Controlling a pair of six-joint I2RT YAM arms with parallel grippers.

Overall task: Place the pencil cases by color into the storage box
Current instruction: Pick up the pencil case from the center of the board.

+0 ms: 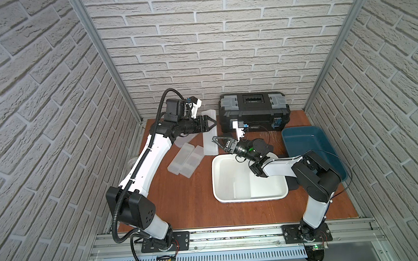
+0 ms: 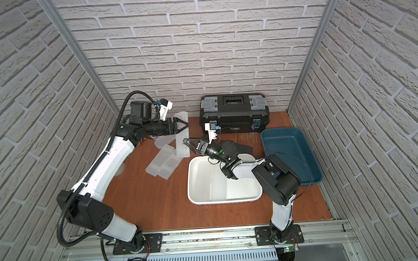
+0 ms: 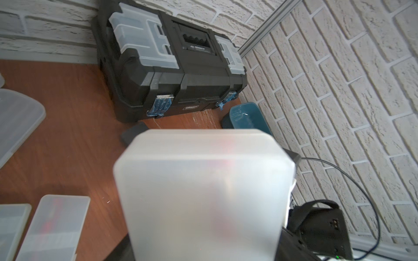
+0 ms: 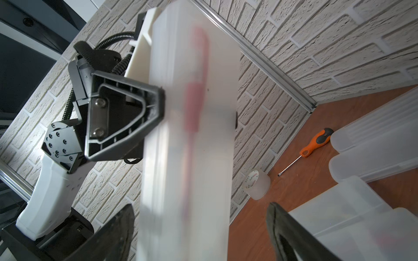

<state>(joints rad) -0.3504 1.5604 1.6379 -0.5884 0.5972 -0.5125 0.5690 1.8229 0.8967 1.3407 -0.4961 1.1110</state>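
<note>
Table (image 1: 183,213) bears toolbox (image 1: 254,114), white bin (image 1: 229,182), blue bin (image 1: 304,142), frosted cases (image 1: 188,160).

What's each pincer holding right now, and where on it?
Left pincer clamps a frosted case across its long edges, toward its far end. Right pincer is open, holding nothing.

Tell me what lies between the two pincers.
The held frosted pencil case: left pincer shut on it, right pincer open around it; right wrist view shows this.
</note>
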